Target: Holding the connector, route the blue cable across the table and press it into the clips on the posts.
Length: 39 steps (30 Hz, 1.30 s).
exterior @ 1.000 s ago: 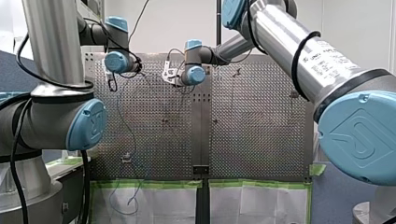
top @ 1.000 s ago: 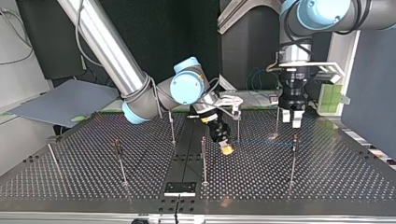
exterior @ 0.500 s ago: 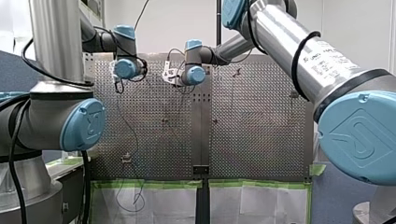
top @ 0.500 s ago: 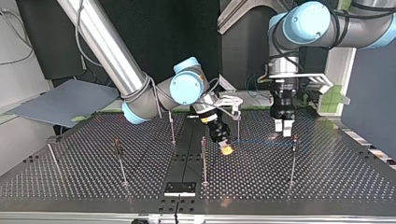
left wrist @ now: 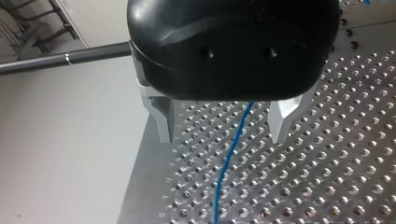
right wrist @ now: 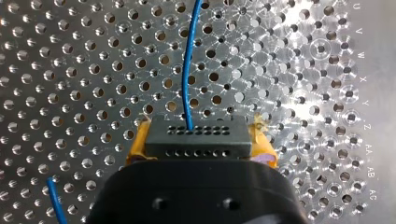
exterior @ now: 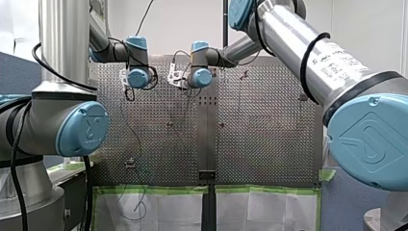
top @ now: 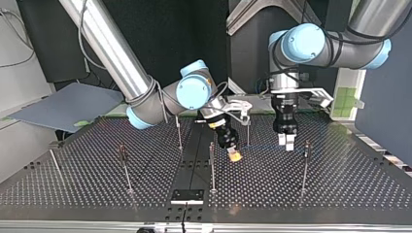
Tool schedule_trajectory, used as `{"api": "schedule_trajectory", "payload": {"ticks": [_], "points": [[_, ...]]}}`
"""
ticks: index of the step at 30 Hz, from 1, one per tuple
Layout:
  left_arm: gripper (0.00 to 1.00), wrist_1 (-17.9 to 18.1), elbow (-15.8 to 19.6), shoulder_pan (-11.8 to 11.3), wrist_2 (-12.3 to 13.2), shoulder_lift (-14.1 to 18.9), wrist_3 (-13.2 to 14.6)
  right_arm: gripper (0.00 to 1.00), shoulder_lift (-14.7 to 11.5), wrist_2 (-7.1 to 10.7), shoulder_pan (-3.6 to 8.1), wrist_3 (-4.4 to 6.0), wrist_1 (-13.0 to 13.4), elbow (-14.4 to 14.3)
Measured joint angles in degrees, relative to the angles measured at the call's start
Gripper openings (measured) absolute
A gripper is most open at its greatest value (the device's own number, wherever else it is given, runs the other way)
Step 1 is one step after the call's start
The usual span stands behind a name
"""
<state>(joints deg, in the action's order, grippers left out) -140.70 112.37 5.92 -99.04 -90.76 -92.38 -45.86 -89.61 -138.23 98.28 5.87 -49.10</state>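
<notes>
Above perforated table — left fingers hang open over cable, right fingers clamp connector.

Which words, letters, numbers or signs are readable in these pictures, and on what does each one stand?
"U V W X Y Z AA AB AC": marked along the perforated table, right wrist view.
Label on my right arm, front view: print too blurred to read.
Marks on the table, left wrist view: too blurred.

Both arms gleam silver with pale blue joint caps; a black cable rings the right arm; left gripper black, metal-fingered.
</notes>
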Motion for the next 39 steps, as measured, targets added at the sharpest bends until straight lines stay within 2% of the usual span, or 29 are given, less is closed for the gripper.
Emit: {"api": "schedule_trajectory", "payload": {"ticks": [11, 17, 24, 25, 26, 27, 28, 29, 30, 31, 39], "points": [[1.0, -1.01, -5.1, 1.13, -1.89, -5.47, 0.82, 0.0, 0.11, 0.04, 0.08, 0.0, 0.03, 0.0], [1.0, -1.35, -5.82, 0.65, -2.17, -8.17, 0.87, 0.0, 0.3, 0.04, 0.09, 0.0, 0.02, 0.0], [1.0, -2.96, -5.85, 0.29, -2.52, -8.69, 1.91, 0.0, 0.4, 0.11, 0.09, -0.07, -0.01, 0.0], [0.77, -3.12, -5.85, 0.28, -2.54, -8.69, 1.95, 0.0, 0.41, 0.12, 0.09, -0.08, -0.02, 0.0], [0.77, -3.28, -5.86, 0.28, -2.56, -8.69, 1.98, 0.0, 0.42, 0.14, 0.1, -0.08, -0.03, 0.0], [0.61, -3.36, -5.86, 0.28, -2.57, -8.68, 2.0, 0.0, 0.43, 0.15, 0.1, -0.08, -0.04, 0.0], [0.34, -3.42, -5.86, 0.28, -2.6, -8.68, 2.01, 0.0, 0.45, 0.15, 0.09, -0.09, -0.05, 0.0], [0.34, -3.47, -5.86, 0.28, -2.68, -8.68, 2.01, 0.0, 0.46, 0.15, 0.1, -0.09, -0.05, 0.0], [0.08, -3.51, -5.86, 0.28, -2.82, -8.69, 2.01, 0.0, 0.48, 0.14, 0.1, -0.09, -0.06, 0.0], [0.0, -3.55, -5.87, 0.28, -2.99, -8.69, 2.0, 0.0, 0.5, 0.14, 0.1, -0.1, -0.06, 0.0], [0.0, -5.16, -5.79, 0.32, -4.81, -8.69, 2.1, 0.0, 0.53, 0.08, 0.11, -0.09, -0.18, -0.1]]}}
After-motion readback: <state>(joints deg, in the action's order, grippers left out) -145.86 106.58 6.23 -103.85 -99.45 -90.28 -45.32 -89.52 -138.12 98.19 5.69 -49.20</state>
